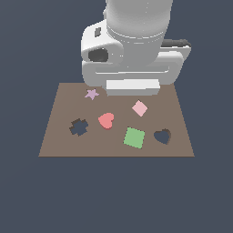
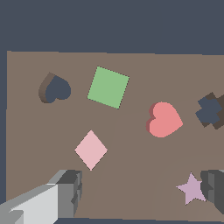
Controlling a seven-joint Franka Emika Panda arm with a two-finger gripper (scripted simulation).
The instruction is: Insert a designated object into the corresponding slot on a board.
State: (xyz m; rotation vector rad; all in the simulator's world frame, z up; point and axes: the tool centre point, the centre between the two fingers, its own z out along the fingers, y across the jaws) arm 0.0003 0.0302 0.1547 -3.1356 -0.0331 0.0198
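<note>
The flat brown rectangular board (image 1: 59, 145) is lying on a plain dark surface, matte and untextured like everything on it. Nearest the exterior camera, a flat green square tile (image 1: 134, 137) is sitting between the two cut-outs: the dark heart-shaped slot (image 1: 162, 136) toward the exterior view's right and the dark cross-shaped hole (image 1: 78, 127) toward its left. Both holes are showing shaded inner walls.

The small flat salmon-red heart-shaped block (image 1: 106, 120) is lying flat on the board between the cross-shaped hole and the green square, well apart from the slot. In the exterior view its tip is pointing toward the camera and slightly right, lobes toward the arm; it is roughly as wide as long.

Farther back, a pale pink diamond tile (image 1: 139, 108) and a pale mauve star (image 1: 92, 94) are resting near the white arm. The tool (image 2: 144, 190) is hanging above the board's far edge with its grey fingers (image 2: 70, 192) spread wide, gripping nothing; the heart is lying ahead of it, untouched, and the star is just beside one finger.
</note>
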